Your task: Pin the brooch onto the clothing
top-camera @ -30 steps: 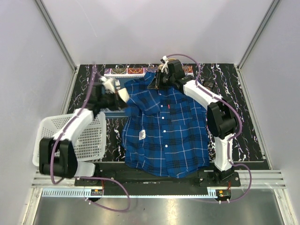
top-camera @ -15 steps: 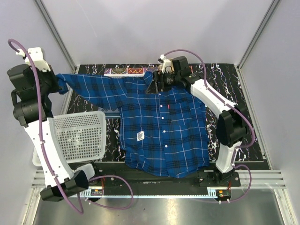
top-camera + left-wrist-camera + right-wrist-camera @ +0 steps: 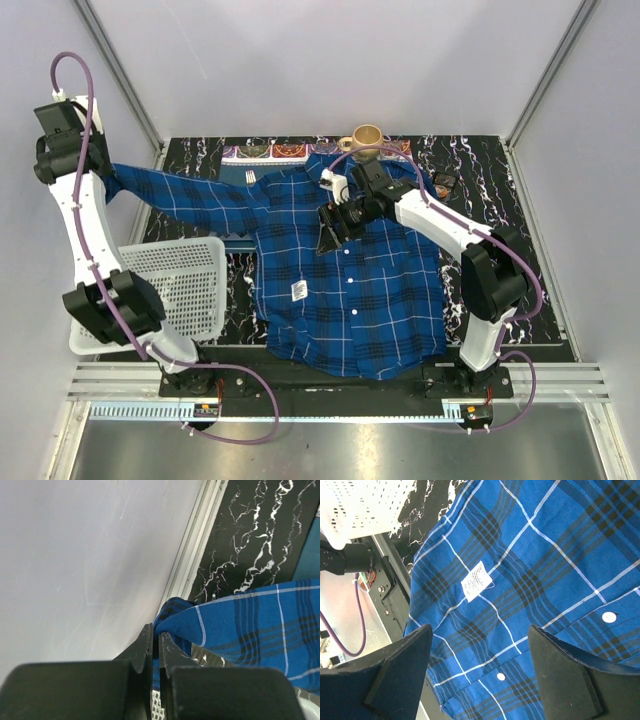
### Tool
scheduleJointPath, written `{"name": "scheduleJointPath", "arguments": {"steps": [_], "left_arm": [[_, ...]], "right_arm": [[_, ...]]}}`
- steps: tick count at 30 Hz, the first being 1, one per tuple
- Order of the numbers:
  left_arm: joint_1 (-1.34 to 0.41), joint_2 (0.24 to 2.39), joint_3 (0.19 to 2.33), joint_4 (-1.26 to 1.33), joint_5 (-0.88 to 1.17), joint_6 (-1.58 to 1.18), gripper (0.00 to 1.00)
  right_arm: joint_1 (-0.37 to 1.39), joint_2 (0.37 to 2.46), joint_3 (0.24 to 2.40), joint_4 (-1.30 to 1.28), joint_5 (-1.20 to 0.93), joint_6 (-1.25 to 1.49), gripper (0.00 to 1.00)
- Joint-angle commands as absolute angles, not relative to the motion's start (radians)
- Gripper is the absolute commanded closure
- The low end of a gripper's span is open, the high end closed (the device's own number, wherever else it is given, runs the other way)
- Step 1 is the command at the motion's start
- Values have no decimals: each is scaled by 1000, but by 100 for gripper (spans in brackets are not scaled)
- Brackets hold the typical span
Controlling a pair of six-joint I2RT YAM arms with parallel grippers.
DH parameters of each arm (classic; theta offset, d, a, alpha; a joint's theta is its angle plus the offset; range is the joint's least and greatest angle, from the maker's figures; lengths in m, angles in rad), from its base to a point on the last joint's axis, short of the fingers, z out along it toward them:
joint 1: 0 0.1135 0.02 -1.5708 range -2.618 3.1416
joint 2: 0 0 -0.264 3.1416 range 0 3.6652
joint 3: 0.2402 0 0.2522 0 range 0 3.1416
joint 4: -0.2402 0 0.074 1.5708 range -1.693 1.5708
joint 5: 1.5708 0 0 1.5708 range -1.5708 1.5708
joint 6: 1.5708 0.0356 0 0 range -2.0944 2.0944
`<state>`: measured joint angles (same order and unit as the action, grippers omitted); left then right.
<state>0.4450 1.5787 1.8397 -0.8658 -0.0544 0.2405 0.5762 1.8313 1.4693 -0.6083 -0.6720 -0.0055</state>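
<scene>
Since half a second ago the right gripper (image 3: 333, 218) has come nearer, from the collar to the chest of the plaid shirt (image 3: 350, 290), uncovering a tan mug (image 3: 367, 137) at the far edge of the table. The left arm has shifted its pose but still holds the sleeve stretched out to the left.

That right gripper (image 3: 479, 635) hangs over the shirt front (image 3: 520, 580) with its fingers (image 3: 400, 670) spread wide and nothing between them. Below it, the right wrist view shows the white paper tag (image 3: 476, 581) and two white buttons (image 3: 607, 616).

The left gripper (image 3: 108, 178), raised at the far left by the wall, has its fingers (image 3: 147, 645) pressed together on the sleeve's end (image 3: 172, 612), so the sleeve (image 3: 190, 195) runs taut from there to the body of the shirt.

No view lets me make out the brooch, so I cannot tell where it lies relative to either gripper.

The shirt lies flat on the black marbled table (image 3: 540, 250), collar far, hem near the arm bases. A white mesh basket (image 3: 200, 245) sits at the near left, just beside the shirt's left edge and under the stretched sleeve. A row of small patterned tiles (image 3: 270, 152) lines the far edge beyond the sleeve, and a small dark object (image 3: 443, 183) lies right of the shirt's shoulder.
</scene>
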Motion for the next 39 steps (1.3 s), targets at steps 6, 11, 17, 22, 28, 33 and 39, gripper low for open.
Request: {"name": "scheduleJointPath", "arguments": {"steps": [6,11,17,22,28,33,39], "left_arm": [[449,1732,1887,-761,-210,368,77],[456,1658,1838,-810,22,359,14],[459,1485,1715,-854,403,275,1],[460,1434,1658,-910,599,201,2],[459,1391,1602,-913,678,150,4],[460,1377,1614,-917,704,121,3],[460,1381,1641,-925,712,112,3]], "right_arm": [[600,1758,1445,-652,-698,-104,16],[731,1717,1433,-687,-612,-175,8],[940,1643,1361,-608,-479,-216,14],[1129,1643,1319,-552,-401,-303,38],[1238,1703,1302,-445,-377,-371,38],[1288,1784,1261,-368,-279,-454,26],[1351,1877,1235,-281,-54,-486,17]]}}
